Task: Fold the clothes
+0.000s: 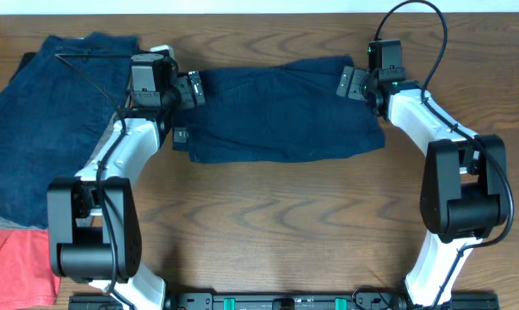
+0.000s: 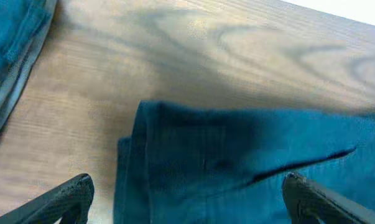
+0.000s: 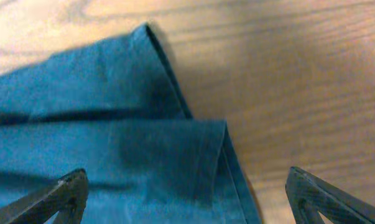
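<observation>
The dark navy shorts (image 1: 281, 112) lie folded in a flat band across the middle of the table. My left gripper (image 1: 190, 90) hovers open over their upper left corner; in the left wrist view its fingers (image 2: 187, 199) straddle the folded edge of the shorts (image 2: 237, 162). My right gripper (image 1: 352, 83) hovers open over their upper right corner; in the right wrist view its fingers (image 3: 187, 199) straddle the hems of the shorts (image 3: 125, 143). Neither gripper holds any cloth.
Lighter denim-blue shorts (image 1: 44, 120) lie heaped at the left, also at the left edge of the left wrist view (image 2: 10, 56). A coral-red garment (image 1: 14, 263) lies at the lower left corner. Bare wood table (image 1: 285, 215) lies in front of the shorts.
</observation>
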Robot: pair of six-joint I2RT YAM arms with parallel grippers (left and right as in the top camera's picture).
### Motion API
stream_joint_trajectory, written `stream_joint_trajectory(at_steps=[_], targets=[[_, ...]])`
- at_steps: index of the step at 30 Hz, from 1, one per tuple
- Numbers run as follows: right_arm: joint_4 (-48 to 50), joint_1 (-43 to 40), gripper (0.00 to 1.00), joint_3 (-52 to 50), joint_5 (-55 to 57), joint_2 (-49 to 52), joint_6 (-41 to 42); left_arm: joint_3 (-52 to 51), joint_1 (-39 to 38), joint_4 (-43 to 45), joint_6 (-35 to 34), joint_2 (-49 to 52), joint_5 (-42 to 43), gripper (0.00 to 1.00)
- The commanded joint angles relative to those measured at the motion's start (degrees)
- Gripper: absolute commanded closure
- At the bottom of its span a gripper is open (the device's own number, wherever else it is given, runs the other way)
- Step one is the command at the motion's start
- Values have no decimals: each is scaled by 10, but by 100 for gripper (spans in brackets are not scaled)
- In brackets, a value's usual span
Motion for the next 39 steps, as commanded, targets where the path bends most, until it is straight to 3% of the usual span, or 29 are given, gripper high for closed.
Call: stream_joint_trajectory(at_steps=[1,2,4,7,9,12,19,27,39], targets=[[-23,2,1,7,-38,-55,-28,14,3,-35,12,-50,-6,2],[-32,2,5,7,-44,-59,-28,14,3,-50,15,-56,-6,2],[-54,3,25,7,-61,-63,-28,14,3,-92,25,-67,-6,2],[-90,14,64,7,-70,-54,-27,14,2,-149,27,-67,-5,2],[-98,26,78,7,-70,-41,-27,13,-2,-176,27,-62,-4,0],[-87,40,89,7,-70,-16,-18,9,-12,-188,40,-49,-4,7],[-64,50,94,7,-69,32,-10,7,-56,-179,45,-10,-5,11],[-6,49,92,7,-22,68,-10,7,-71,-172,49,27,-9,10],[231,49,88,7,10,137,-10,7,-71,-172,51,47,-9,10]])
